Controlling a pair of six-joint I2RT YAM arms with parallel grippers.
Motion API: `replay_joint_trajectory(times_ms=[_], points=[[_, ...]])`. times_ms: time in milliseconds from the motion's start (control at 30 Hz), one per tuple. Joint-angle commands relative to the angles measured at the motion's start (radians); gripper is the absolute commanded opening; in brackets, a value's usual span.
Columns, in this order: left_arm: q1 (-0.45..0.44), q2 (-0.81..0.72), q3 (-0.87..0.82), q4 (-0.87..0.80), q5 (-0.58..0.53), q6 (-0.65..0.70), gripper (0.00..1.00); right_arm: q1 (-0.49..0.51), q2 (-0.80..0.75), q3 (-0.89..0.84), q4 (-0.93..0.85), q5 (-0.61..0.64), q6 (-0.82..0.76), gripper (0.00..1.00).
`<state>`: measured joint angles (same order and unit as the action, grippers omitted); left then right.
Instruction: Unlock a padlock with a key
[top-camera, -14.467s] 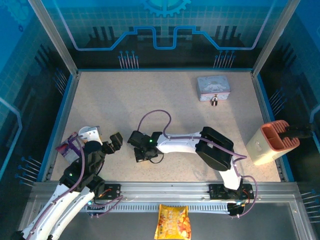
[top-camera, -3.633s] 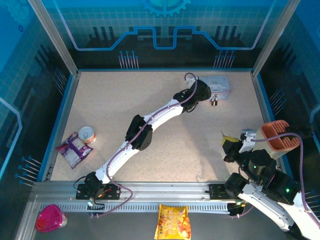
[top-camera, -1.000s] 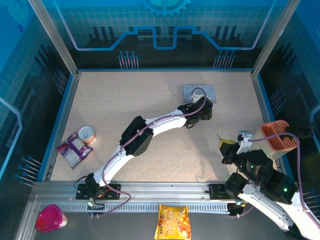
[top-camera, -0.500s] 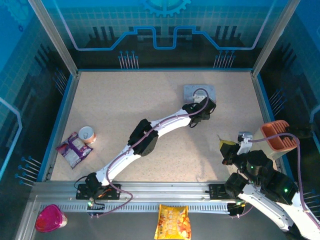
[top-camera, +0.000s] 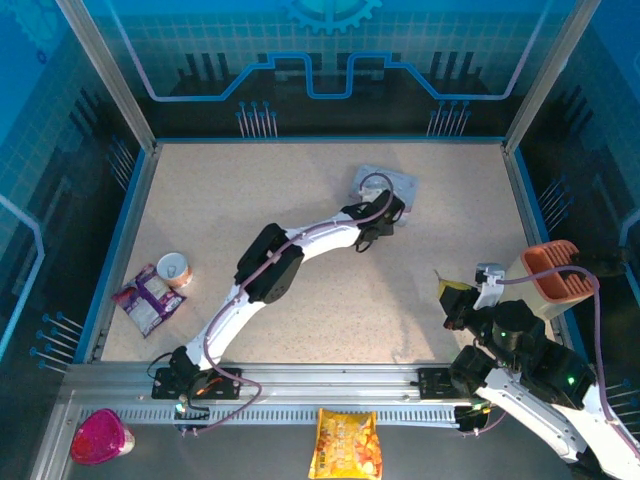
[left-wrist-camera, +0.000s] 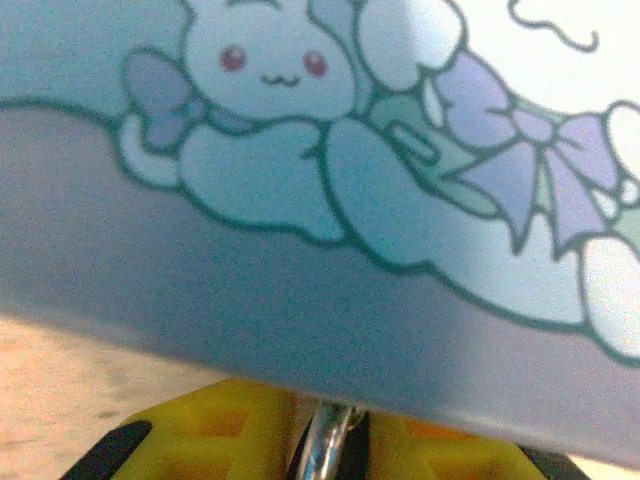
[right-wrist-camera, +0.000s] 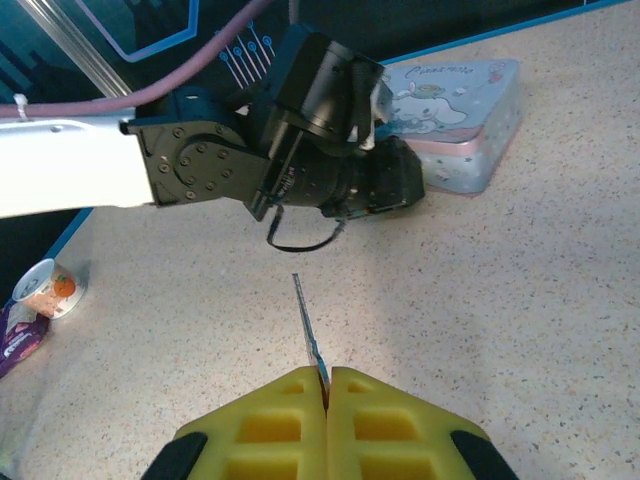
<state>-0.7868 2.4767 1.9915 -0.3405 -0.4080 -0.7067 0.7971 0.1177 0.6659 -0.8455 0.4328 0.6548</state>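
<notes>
While my left gripper (left-wrist-camera: 330, 455) pinches the padlock (left-wrist-camera: 320, 440) and right gripper (right-wrist-camera: 326, 385) clamps the key (right-wrist-camera: 306, 320), mating the two comes next, I judge.

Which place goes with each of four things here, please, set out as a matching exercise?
Things:
1. key
2. padlock
3. tin
4. cup

Places:
A. far side of the table
B. between the left gripper's fingers
C. left side, beside the purple packet
D. pinched in the right gripper

Pairs: 1-D, 2-B, 3-A, 4-C
</notes>
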Motion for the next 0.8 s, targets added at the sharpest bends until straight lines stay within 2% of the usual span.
replay_joint_trajectory(times_ms=[0,100,433,533,633,767], points=[[0.035,-0.111,-0.125,0.069,0.004,0.037,0.22,-0.004,0.007,-0.016,0.020,-0.018,0.016,0.00],[0.059,-0.208,-0.281,0.150,0.039,0.043,0.19,-0.003,0.028,-0.026,0.046,-0.030,0.016,0.00],[0.138,-0.572,-0.859,0.307,0.046,0.039,0.15,-0.004,0.169,-0.093,0.209,-0.127,0.023,0.00],[0.140,-0.655,-0.980,0.317,0.056,0.041,0.15,-0.002,0.221,-0.110,0.269,-0.155,0.025,0.00],[0.140,-0.733,-1.078,0.338,0.139,0.037,0.15,-0.002,0.280,-0.119,0.326,-0.187,0.028,0.00],[0.113,-0.811,-1.179,0.331,0.184,-0.006,0.15,-0.001,0.352,-0.125,0.382,-0.224,0.031,0.00]])
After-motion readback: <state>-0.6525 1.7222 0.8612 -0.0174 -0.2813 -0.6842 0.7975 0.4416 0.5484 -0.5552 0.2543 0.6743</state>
